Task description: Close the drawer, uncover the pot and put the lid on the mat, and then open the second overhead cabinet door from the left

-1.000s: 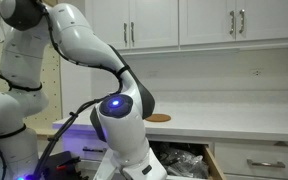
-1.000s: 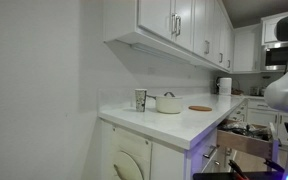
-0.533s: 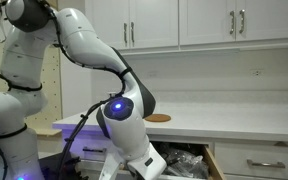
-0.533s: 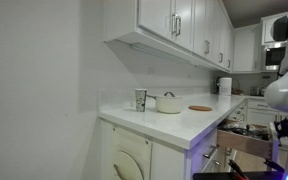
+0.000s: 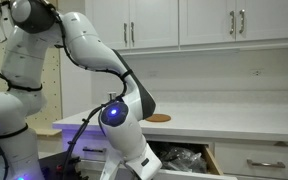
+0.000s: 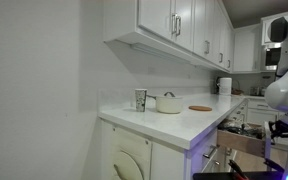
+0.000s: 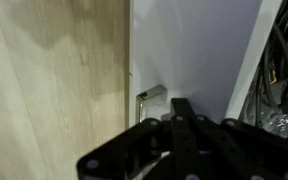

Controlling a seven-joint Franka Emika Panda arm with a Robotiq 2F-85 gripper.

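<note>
The drawer (image 5: pixel 189 160) stands open below the counter, full of clutter; it also shows in an exterior view (image 6: pixel 246 140). In the wrist view my gripper (image 7: pixel 181 106) is shut and empty, its dark fingers together against the white drawer front (image 7: pixel 189 50), just right of the metal handle (image 7: pixel 148 97). The white pot with its lid (image 6: pixel 170 101) stands on the counter. The round brown mat (image 6: pixel 200 108) lies beside it and shows in both exterior views (image 5: pixel 159 118). The overhead cabinet doors (image 5: pixel 149 22) are shut.
A cup (image 6: pixel 141 98) stands next to the pot. A kettle (image 6: pixel 224 86) is at the far end of the counter. My arm (image 5: pixel 114 75) bends down in front of the counter. Wood floor (image 7: pixel 44 90) lies beside the drawer front.
My forearm has swung a little lower and toward the drawer. The drawer looks a little less open. Pot, lid and mat have not moved.
</note>
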